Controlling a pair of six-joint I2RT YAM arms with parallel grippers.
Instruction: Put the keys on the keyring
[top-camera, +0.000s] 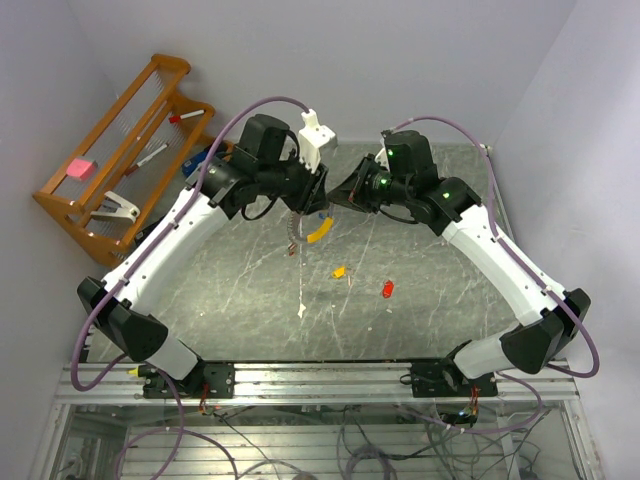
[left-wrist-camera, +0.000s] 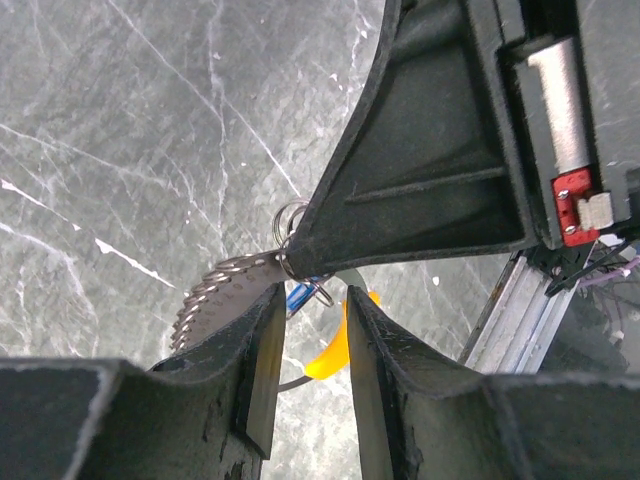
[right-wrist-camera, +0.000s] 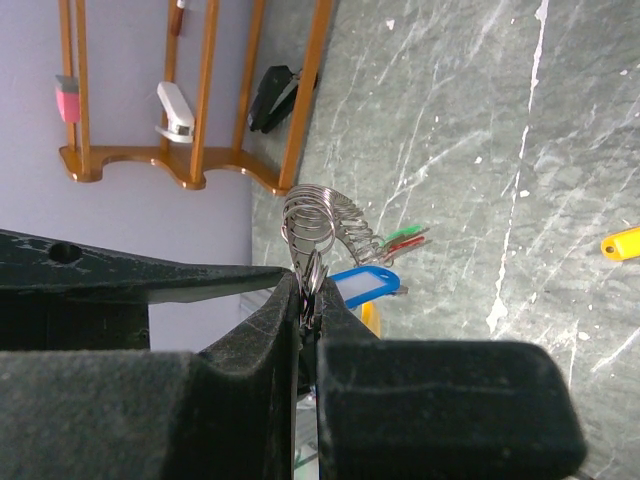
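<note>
Right tool (right-wrist-camera: 308, 300): fingers pressed together, clamped on the small split rings at one end of the keyring (right-wrist-camera: 320, 225).
Left tool (left-wrist-camera: 310, 320): fingers apart, tips just under the right tool's tip – nothing pinched between them.
Keyring: silvery coiled loop held up off the bench (top-camera: 240, 300), at the middle far part of the scene where the two tools meet; the coil droops from the right tool's grip.
Yellow piece (left-wrist-camera: 335, 350): curved, hanging under the rings – seen through the gap of the left tool.
Blue key (right-wrist-camera: 365, 283): at the rings, just beside the right tool's tip; from the left wrist it shows edge-on near one finger (left-wrist-camera: 265, 350).
Green tag (right-wrist-camera: 405, 235) and red tag (right-wrist-camera: 400, 250): thin, just beside the coil; whether they hang on it I cannot tell.
Orange key (top-camera: 338, 271): loose on the bench, near of the tools.
Red key (top-camera: 387, 289): loose on the bench, right of the orange key, apart from it.
Rack (top-camera: 110, 150): wooden, far left against the wall, with small office things on it.
</note>
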